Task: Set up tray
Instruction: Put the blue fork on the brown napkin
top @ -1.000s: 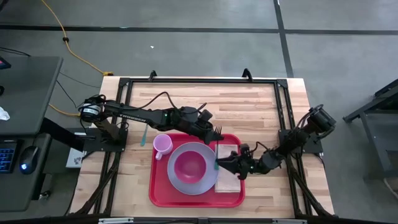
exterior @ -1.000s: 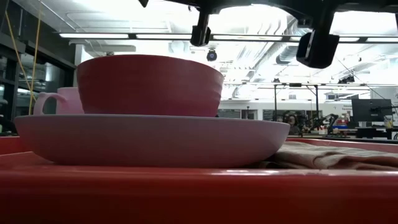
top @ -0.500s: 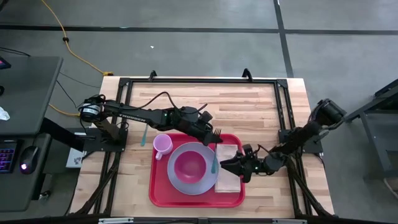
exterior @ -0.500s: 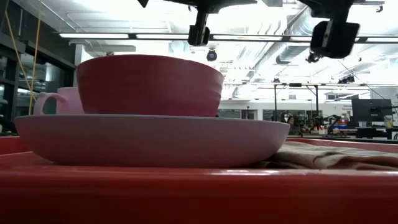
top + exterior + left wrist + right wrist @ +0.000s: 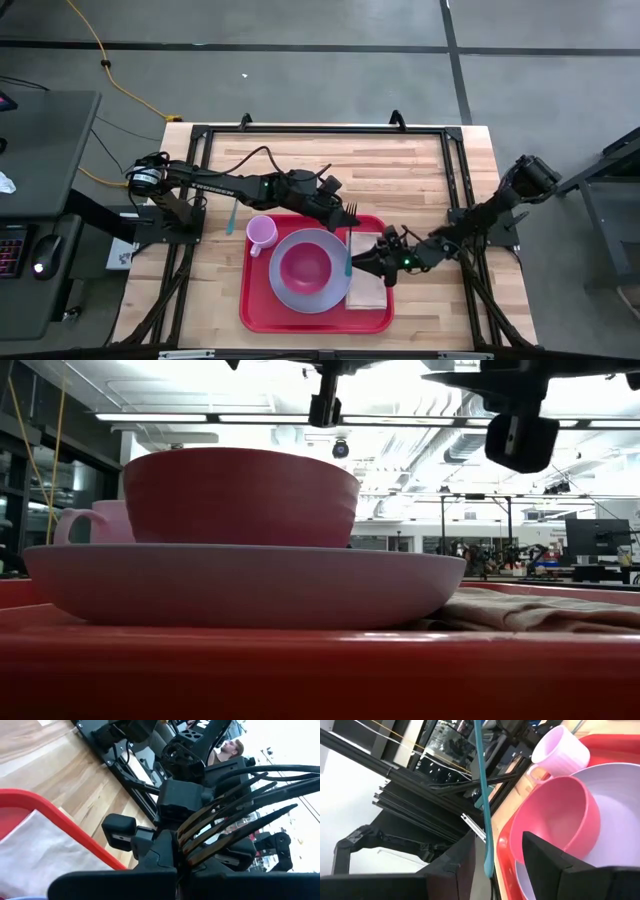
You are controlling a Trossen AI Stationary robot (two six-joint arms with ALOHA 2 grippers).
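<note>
Left gripper (image 5: 342,211): clamped tight on the handle of a dark metal fork (image 5: 352,212), tines fanned out ahead of the fingers in the left wrist view. Poised over the far edge of the large flat red plastic rectangular tray (image 5: 300,322), just above the far end of the tan rectangular cloth napkin (image 5: 365,290).

Right gripper (image 5: 362,262): reaching in from the right, well above the napkin, tips at the right rim of the round lavender plate (image 5: 290,296). Fingers (image 5: 455,865) spread apart, with a slim teal plastic utensil handle (image 5: 482,795) running through the gap between them, nearer one finger. Cannot tell whether touching either finger.

On the tray: plate filling most of the middle, with a deep pink round bowl (image 5: 305,267) sitting in it. Small pale pink handled mug (image 5: 261,232) upright in the far left corner, just beside the plate. Napkin flat along the right side, between the plate and the tray's right rim.

Tray itself flat on the light wooden slatted table (image 5: 400,165), at the middle of the near edge, between the two arm bases.

Second teal utensil (image 5: 230,215) on the bare wood just left of the tray, near the mug, apart from both grippers.
</note>
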